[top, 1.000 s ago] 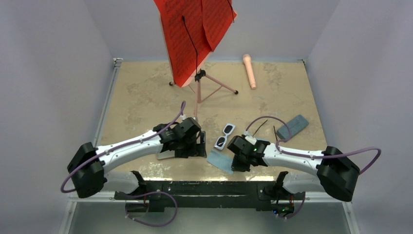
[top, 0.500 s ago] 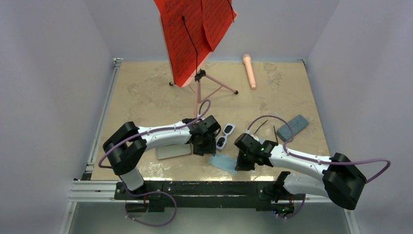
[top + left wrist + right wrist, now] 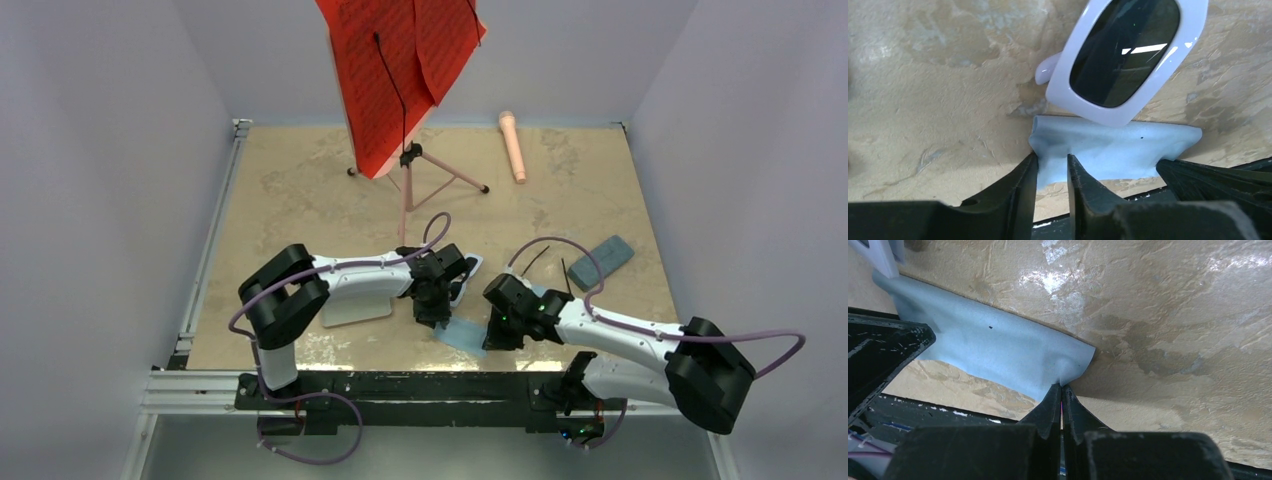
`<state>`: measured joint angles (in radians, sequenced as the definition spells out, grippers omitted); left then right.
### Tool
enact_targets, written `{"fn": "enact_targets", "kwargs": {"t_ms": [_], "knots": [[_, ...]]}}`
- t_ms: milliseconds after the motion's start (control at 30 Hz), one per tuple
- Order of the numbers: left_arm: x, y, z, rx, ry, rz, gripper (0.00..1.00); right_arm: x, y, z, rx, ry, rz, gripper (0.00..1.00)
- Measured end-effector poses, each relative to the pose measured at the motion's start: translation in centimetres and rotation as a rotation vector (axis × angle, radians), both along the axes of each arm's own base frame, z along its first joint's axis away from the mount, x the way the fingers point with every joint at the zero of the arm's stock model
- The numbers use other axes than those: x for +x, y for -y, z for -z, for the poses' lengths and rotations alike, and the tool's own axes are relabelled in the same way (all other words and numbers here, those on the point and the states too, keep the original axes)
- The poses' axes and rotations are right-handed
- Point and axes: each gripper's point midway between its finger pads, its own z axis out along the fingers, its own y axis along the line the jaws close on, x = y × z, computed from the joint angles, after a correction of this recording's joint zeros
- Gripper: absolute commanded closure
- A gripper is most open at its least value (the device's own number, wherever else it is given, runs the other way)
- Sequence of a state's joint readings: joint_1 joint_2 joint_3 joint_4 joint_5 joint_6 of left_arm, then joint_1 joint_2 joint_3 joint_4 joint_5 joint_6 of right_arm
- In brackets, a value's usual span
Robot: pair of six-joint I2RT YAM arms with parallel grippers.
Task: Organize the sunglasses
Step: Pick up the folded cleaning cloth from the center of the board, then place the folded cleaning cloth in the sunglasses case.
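Note:
The white-framed sunglasses (image 3: 1125, 50) lie on the table with one dark lens up, touching the far edge of a light blue cloth (image 3: 1108, 150). From above only a sliver of the sunglasses (image 3: 470, 266) shows past the left wrist. My left gripper (image 3: 1053, 157) straddles the cloth's left corner, its jaws a narrow gap apart. My right gripper (image 3: 1062, 386) is shut on the opposite corner of the cloth (image 3: 993, 355) (image 3: 460, 333), which lies between the two grippers. Thin black arms (image 3: 535, 260) of the black sunglasses poke out beyond the right wrist; the lenses are hidden.
A pale grey case (image 3: 355, 308) lies under the left forearm. A grey-blue flat case (image 3: 601, 259) rests at the right. A music stand with red sheets (image 3: 400, 80) stands at the back, its tripod legs (image 3: 440, 180) on the table. A pink stick-shaped object (image 3: 512, 145) lies far back.
My left arm swung right from over the pale grey case to the cloth's left corner, and its jaws narrowed. The right gripper stayed shut on the cloth, shifting slightly.

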<state>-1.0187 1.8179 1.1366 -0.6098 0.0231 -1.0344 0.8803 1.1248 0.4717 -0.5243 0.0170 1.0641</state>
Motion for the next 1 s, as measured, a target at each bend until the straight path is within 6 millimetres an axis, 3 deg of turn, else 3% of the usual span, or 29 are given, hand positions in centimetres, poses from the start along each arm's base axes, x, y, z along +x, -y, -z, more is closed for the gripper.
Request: {"fn": "enact_targets", "kwargs": {"t_ms": [133,433,567,767,900,1000], "knots": [[-0.1,0.5,0.2,0.006,-0.011,-0.009,1.00,0.0,0.0,0.0,0.015,0.007,-0.003,1.00],[-0.1,0.4,-0.1,0.019,0.007,-0.017,1.00,0.2,0.0,-0.4,0.018,0.068,-0.116,1.00],[-0.2,-0.8,-2.3,-0.008,0.064,-0.040,1.00,0.6,-0.9,-1.9,0.044,0.136,-0.213,1.00],[0.1,-3.4,-8.5,-0.108,0.204,-0.095,1.00,1.1,-7.6,-7.4,0.160,0.254,-0.447,1.00],[0.4,-7.1,-9.1,-0.057,0.242,-0.175,1.00,2.6,-13.0,-10.7,0.217,0.320,-0.538,1.00],[0.2,-11.8,-8.1,0.034,0.251,-0.258,1.00,4.0,-15.8,-11.8,0.226,0.349,-0.565,1.00]]}}
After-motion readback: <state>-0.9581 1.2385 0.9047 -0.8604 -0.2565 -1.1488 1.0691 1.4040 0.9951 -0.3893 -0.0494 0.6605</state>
